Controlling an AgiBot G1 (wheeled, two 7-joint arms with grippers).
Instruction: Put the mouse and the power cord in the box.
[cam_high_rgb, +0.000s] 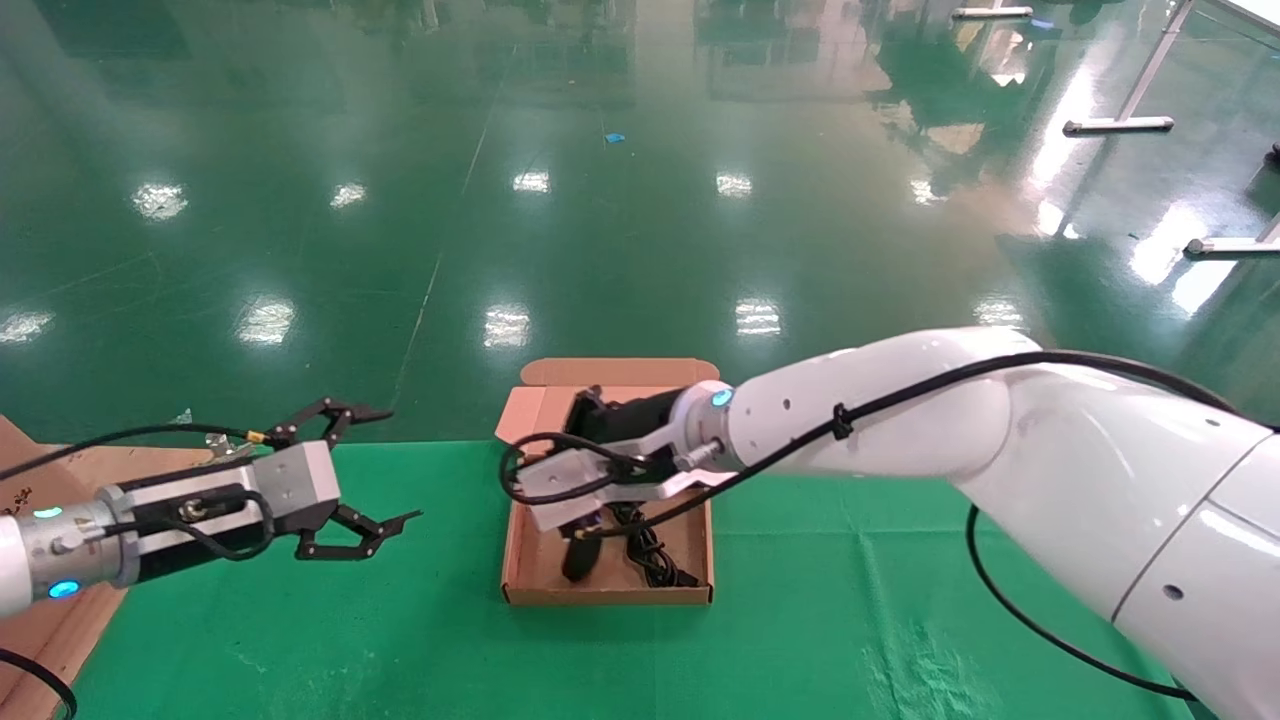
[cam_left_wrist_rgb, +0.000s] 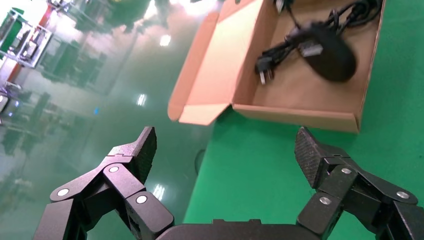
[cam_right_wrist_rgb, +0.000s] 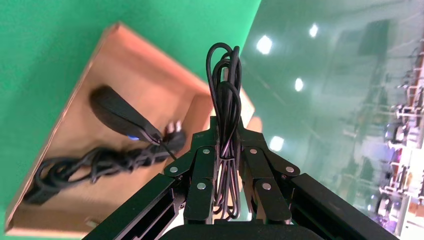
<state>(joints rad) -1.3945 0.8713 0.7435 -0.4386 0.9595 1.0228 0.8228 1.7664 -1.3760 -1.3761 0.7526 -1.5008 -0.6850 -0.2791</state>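
We read this as the tail end of the job: the power cord (cam_left_wrist_rgb: 295, 42) lies inside the box (cam_left_wrist_rgb: 300, 117), w/ the mouse hanging from the right gripper beside the cord's tangle and the plug (cam_left_wrist_rgb: 263, 67) lying beside them, prongs toward the box's left wall. The box sits open on the green cloth (cam_high_rgb: 850, 600), lid and side flaps folded back, which leaves the top free for a straight drop from above. The right gripper (cam_right_wrist_rgb: 228, 125) hangs over the box interior w/ its fingers pressed together on a coiled lead (cam_right_wrist_rgb: 225, 80), a bundle of thin black loops standing up out of the pinch. A thin strand runs from the mouse toward that gripper, so it's prob. the mouse's own wire, though we can't trace it the whole way. Holding the loops bunched like this makes sense: it keeps the slack from spilling over the cardboard wall before release. The left gripper (cam_left_wrist_rgb: 225, 137) hovers off to the box's left above the cloth, fingers spread wide and holding nothing, clear of the right arm's path. We'd judge what's left as opening the right fingers low inside the box so the coil lands w/ the rest; released too high, loops could catch on the rim.
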